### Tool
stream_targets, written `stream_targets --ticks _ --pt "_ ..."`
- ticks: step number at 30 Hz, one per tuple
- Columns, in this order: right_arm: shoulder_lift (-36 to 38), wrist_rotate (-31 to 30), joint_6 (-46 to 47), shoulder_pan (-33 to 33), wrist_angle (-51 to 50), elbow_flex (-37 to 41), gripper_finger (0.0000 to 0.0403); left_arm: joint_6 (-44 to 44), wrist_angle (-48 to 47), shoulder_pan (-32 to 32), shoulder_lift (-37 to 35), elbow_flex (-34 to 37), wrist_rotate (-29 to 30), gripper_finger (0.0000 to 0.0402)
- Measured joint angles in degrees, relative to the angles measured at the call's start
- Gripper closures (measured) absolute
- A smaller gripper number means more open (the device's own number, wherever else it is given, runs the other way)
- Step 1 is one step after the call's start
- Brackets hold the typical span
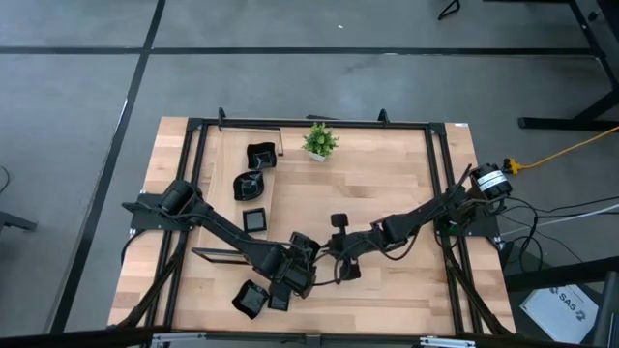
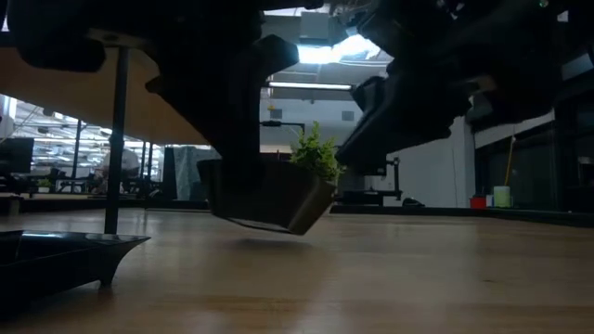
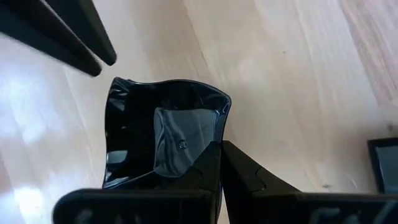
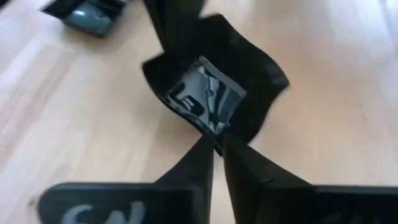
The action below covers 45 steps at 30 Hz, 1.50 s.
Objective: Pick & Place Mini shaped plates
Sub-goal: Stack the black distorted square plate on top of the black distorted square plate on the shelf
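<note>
While a wavy-rimmed black plate (image 3: 165, 134) is pinched above the near counter (image 1: 406, 193) by the left pincer (image 3: 219, 163), uneven release could tip it.

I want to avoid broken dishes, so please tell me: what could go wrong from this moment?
The left gripper pinches the lifted plate only by its rim, tilted above the table; it may slip and fall. The right gripper sits close at the same plate, so the two might knock it loose. Other plates lie near below; a drop could hit them.
</note>
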State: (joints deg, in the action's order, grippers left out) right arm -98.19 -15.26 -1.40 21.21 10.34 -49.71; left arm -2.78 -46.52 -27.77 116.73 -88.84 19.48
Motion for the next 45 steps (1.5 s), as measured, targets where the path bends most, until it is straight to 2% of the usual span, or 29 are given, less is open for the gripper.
stream_targets --ticks 7,12,22,27,33,45 --pt "0.0 1.4 -8.2 -0.2 2.2 0.0 0.0285 0.4 0.0 0.0 0.0 0.0 -1.1 0.04" --pt "0.0 2.3 -10.3 -0.6 2.0 0.0 0.0262 0.6 0.0 0.0 0.0 0.0 -1.0 0.04" --pt "0.0 4.6 -11.3 -1.4 1.8 0.0 0.0294 2.1 0.0 0.0 0.0 0.0 0.5 0.04" --pt "0.0 4.6 -11.5 -1.5 1.4 0.0 0.0308 3.5 -0.4 0.0 0.0 -2.4 2.0 0.04" --pt "0.0 4.6 -11.5 -1.5 1.4 0.0 0.0309 4.6 -2.1 0.0 0.0 -4.8 1.8 0.04" --pt "0.0 4.8 -14.1 -1.5 1.3 0.0 0.0317 3.6 -4.4 -0.1 0.0 -5.0 2.8 0.04"
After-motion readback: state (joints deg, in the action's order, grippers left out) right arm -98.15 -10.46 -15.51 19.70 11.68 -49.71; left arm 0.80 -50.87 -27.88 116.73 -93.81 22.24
